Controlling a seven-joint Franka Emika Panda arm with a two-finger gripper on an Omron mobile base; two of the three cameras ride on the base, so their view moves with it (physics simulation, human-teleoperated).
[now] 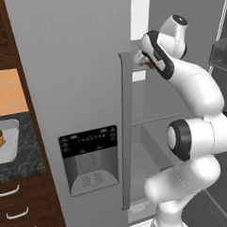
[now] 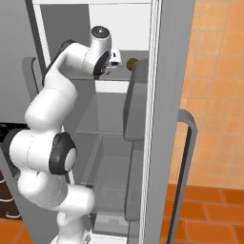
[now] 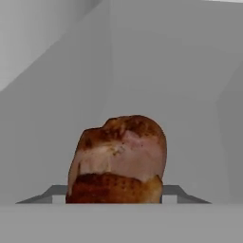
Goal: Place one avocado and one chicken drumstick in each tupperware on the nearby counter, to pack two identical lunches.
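Your pincer [image 1: 140, 59] is up inside the open fridge, at the height of its upper shelf, and it is pinching the reddish-brown chicken drumstick [image 3: 118, 161] — in the hand view you see the meat sitting right at the bottom between the finger tips, its browned skin facing the camera against the pale grey fridge walls. From the right base view you can see an olive-brown avocado [image 2: 131, 62] resting on the upper shelf just beside the hand. Off to your left, beyond the closed fridge door [image 1: 77, 103] with its dispenser panel, one tupperware [image 1: 8, 142] lies on the dark speckled counter [image 1: 26, 160] — something golden-tan lies in it at the picture's edge.
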